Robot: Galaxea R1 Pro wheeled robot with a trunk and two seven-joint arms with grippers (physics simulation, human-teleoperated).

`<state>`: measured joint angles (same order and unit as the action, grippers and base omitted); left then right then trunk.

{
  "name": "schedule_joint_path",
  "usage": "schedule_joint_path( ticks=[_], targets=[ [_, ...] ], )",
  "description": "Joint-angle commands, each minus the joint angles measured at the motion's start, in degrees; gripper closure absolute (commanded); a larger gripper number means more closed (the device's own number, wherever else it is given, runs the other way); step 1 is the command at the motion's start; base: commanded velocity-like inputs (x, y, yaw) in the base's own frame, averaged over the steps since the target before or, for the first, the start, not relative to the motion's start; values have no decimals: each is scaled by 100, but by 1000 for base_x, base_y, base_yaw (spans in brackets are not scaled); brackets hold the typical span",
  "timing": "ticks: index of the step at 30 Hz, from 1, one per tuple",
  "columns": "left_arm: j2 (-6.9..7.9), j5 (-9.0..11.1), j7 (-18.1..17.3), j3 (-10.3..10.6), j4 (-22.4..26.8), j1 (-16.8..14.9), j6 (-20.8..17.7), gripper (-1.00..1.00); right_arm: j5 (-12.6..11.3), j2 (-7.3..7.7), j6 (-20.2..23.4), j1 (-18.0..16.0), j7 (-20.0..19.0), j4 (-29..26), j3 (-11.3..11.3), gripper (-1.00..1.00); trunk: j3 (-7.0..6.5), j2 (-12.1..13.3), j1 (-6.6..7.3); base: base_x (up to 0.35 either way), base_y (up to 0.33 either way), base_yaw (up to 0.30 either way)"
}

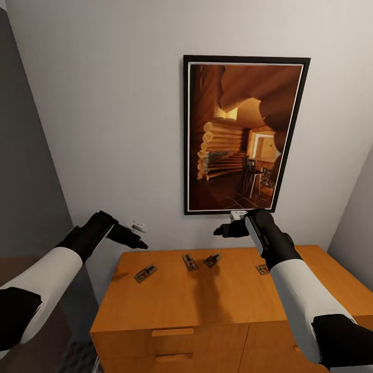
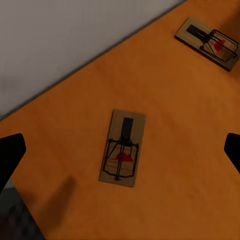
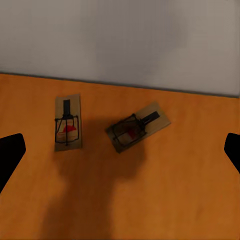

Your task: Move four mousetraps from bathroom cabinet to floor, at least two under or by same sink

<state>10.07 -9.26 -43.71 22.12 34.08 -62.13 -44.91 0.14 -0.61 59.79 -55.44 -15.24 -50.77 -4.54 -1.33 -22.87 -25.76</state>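
Both arms were raised over the cabinet [image 1: 181, 305], all four mousetraps lying flat on its worktop, none on the floor.

Left gripper [image 1: 135, 239]: fingers spread wide, holding nothing. In the left wrist view the two dark fingertips [image 2: 11, 157] sat at opposite edges with the far-left mousetrap [image 2: 122, 148] on the wood between them, closer to the middle than to either tip and touching neither. The same trap showed in the head view [image 1: 145, 273], below and just ahead of the left fingers. A second one, the centre-left mousetrap [image 2: 208, 42], lay well off beyond the far fingertip, near the wall edge.

Right gripper [image 1: 228, 230]: fingers also spread wide, empty. The right wrist view had the centre-left mousetrap [image 3: 67, 122] and the centre-right mousetrap [image 3: 137, 127] side by side between the fingertips [image 3: 10, 155], apart from each other, the second one skewed. In the head view these were [image 1: 189, 262] and [image 1: 212, 260].

The far-right mousetrap [image 1: 262, 269] sat right against the edge of the right forearm in the head view, probably partly covered by it; hard to tell at that size.

A framed picture [image 1: 243, 132] hung on the wall behind the fingers.
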Motion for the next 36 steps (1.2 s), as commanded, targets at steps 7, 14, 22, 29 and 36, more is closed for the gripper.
schedule_joint_path(
  ticks=[7,14,22,29,36],
  targets=[
    [4,-67,-70,14,11,-1,0,-100,17,3,21,-2,-5,15,3,-100,3,-5,-3,3,0,0],
    [4,-68,-90,20,18,-1,0,-100,21,22,21,-2,-5,46,14,-100,3,-5,-3,0,0,0],
    [4,-63,-94,24,13,-1,0,-100,21,26,21,-2,-5,49,15,-100,111,-245,-134,0,0,0],
    [4,-59,-94,27,-20,-1,11,-100,21,26,21,-2,-5,50,15,-100,236,-526,-288,0,0,0],
    [4,-62,-94,23,-422,-1,446,-100,21,20,21,-2,-5,50,2,-100,362,-807,-442,0,0,0]
  ],
)
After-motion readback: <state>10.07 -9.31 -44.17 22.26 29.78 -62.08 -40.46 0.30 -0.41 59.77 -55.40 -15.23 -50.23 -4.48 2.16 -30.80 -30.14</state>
